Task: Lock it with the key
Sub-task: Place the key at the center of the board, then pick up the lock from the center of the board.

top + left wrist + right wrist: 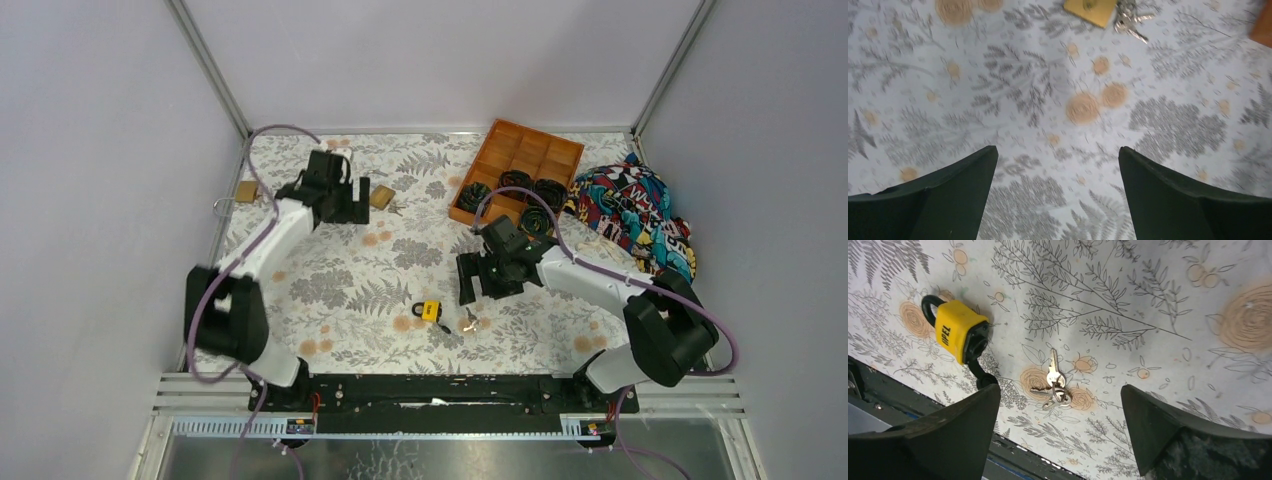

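Note:
A yellow padlock [429, 311] with a black shackle lies near the table's front middle; in the right wrist view the padlock [956, 330] has a black keyhole cap hanging from its base. A ring of silver keys [469, 320] lies just right of it, also in the right wrist view [1052, 385]. My right gripper [480, 285] is open and empty, hovering above and behind the keys [1058, 400]. My left gripper [340, 205] is open and empty at the back left [1058, 160]. A brass padlock [381, 197] with keys lies right of it, seen in the left wrist view [1090, 10].
Another brass padlock [245, 192] lies at the far left edge. An orange compartment tray [517, 165] with black coiled items stands at the back right. A colourful cloth [637, 212] lies at the right. The black front rail [430, 390] runs along the near edge.

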Action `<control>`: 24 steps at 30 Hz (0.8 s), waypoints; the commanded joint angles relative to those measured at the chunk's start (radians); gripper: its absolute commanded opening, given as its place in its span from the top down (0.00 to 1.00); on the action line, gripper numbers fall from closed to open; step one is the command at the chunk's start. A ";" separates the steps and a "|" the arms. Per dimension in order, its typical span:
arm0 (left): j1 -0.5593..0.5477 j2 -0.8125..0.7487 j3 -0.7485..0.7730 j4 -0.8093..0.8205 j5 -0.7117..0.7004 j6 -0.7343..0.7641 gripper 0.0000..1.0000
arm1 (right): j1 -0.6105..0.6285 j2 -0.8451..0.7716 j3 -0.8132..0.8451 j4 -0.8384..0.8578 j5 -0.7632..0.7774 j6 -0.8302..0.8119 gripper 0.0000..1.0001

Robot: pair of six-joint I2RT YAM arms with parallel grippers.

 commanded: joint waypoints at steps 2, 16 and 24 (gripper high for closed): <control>0.035 0.294 0.278 -0.151 0.056 0.223 0.02 | -0.002 -0.077 0.075 -0.069 0.097 -0.003 0.00; 0.070 0.782 0.695 -0.085 0.174 0.408 0.03 | -0.002 -0.044 0.114 -0.127 0.115 -0.019 0.00; 0.075 0.818 0.699 -0.066 0.287 0.425 0.12 | -0.001 -0.039 0.127 -0.141 0.128 -0.030 0.00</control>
